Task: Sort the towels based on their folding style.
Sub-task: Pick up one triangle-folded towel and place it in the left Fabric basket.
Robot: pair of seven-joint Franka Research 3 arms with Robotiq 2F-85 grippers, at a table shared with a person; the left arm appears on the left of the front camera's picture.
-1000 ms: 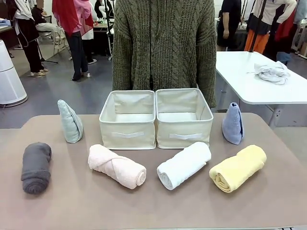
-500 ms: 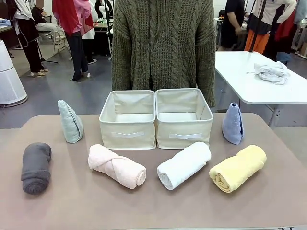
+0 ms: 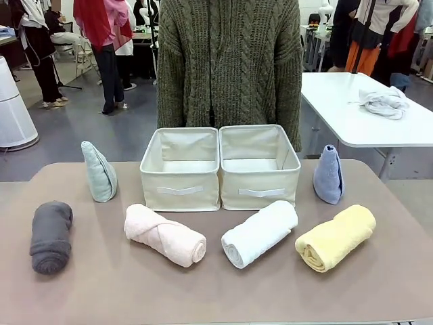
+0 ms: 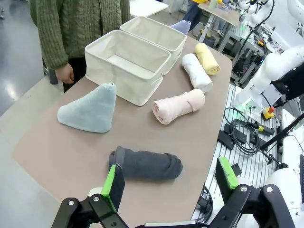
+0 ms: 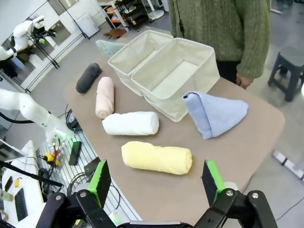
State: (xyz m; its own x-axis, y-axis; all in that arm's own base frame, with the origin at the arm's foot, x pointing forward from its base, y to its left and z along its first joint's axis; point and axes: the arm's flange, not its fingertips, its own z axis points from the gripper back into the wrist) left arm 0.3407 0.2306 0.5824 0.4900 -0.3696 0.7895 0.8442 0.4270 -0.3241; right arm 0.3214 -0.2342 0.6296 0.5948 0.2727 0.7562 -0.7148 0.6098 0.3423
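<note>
Six towels lie on the brown table [image 3: 216,291]. Rolled ones form a front row: dark grey [image 3: 51,236], pink [image 3: 164,234], white [image 3: 260,232], yellow [image 3: 335,237]. A pale green cone [image 3: 99,171] stands back left, a blue cone [image 3: 328,175] back right. My left gripper [image 4: 168,183] hangs open high and short of the dark grey roll [image 4: 146,164], with the green cone [image 4: 89,112] beyond. My right gripper [image 5: 157,179] is open high and short of the yellow roll [image 5: 156,157], with the blue cone [image 5: 216,114] beyond. Neither holds anything.
Two cream fabric bins [image 3: 180,188] [image 3: 258,184] stand side by side at the table's back middle, both bare inside. A person in a green knit sweater [image 3: 230,61] stands right behind them. A white table [image 3: 365,115] with a cloth bundle [image 3: 384,101] is far right.
</note>
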